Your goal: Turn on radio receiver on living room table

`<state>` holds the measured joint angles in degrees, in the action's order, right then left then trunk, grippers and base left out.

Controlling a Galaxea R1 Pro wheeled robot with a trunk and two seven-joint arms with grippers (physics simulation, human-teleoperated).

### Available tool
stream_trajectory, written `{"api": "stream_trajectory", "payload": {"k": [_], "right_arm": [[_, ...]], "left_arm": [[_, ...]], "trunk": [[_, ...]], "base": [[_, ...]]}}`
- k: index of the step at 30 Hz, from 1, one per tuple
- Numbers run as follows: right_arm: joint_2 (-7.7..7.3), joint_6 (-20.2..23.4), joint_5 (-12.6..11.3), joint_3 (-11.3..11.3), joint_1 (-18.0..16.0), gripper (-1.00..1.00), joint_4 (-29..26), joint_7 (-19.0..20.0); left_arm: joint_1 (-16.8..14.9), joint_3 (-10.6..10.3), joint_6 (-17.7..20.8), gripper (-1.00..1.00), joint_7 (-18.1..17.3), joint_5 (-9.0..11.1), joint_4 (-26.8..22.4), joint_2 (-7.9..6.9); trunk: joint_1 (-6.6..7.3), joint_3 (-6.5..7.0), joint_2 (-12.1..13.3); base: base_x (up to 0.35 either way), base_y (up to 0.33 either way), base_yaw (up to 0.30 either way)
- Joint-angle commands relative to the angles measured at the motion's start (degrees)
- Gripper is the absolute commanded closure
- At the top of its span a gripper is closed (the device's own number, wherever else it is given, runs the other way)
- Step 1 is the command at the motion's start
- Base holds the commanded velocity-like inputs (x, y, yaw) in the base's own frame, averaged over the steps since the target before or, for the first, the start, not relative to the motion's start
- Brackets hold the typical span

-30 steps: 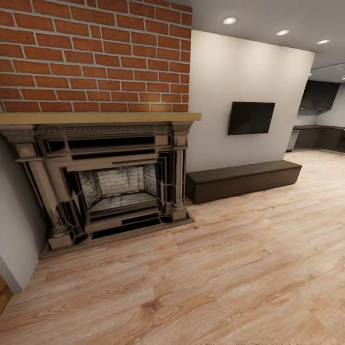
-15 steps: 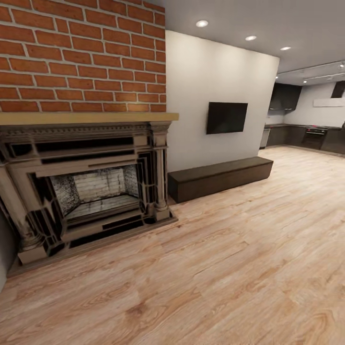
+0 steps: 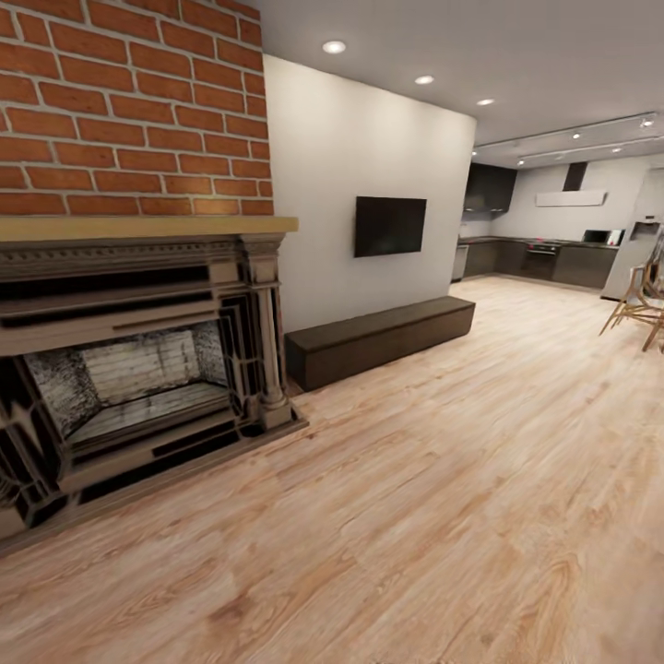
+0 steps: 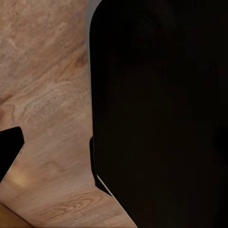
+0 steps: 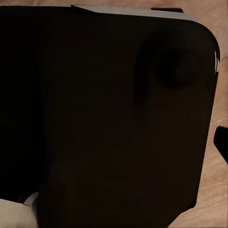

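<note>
Fingers unclear; brick fireplace (image 3: 138, 369) beside dark bench (image 3: 378, 339).

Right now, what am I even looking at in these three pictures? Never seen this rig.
It is a simulated wheeled robot with two arms, driven remotely by a person. The big picture comes from its head camera: a brick fireplace, a wall TV above a long dark bench, wood floor, and a kitchen at the far end with a wooden chair at the right edge. The other two pictures come from cameras on the wrists; a large dark shape close to each lens blocks most of the picture, with wood floor at the edges. The radio and its table are not in these pictures, so the robot seems to be on its way. Whether anything is held cannot be told.
</note>
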<state>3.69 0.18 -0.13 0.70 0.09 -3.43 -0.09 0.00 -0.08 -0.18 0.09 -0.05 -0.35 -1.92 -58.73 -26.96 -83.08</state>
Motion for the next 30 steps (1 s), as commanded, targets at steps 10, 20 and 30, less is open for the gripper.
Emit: {"api": "stream_trajectory", "payload": {"k": [10,20,30], "right_arm": [[0.0,0.0,0.0,0.0,0.0,-1.0,0.0,0.0],[0.0,0.0,0.0,0.0,0.0,-1.0,0.0,0.0],[0.0,0.0,0.0,0.0,0.0,-1.0,0.0,0.0]], "left_arm": [[0.0,0.1,0.0,-1.0,0.0,0.0,0.0,0.06],[0.0,0.1,0.0,-1.0,0.0,0.0,0.0,0.05],[0.0,0.1,0.0,-1.0,0.0,0.0,0.0,0.07]], "trunk": [[0.0,0.0,0.0],[0.0,0.0,0.0],[0.0,0.0,0.0]], "base": [[0.0,0.0,-0.292],[0.0,0.0,-0.292],[0.0,0.0,-0.292]]}}
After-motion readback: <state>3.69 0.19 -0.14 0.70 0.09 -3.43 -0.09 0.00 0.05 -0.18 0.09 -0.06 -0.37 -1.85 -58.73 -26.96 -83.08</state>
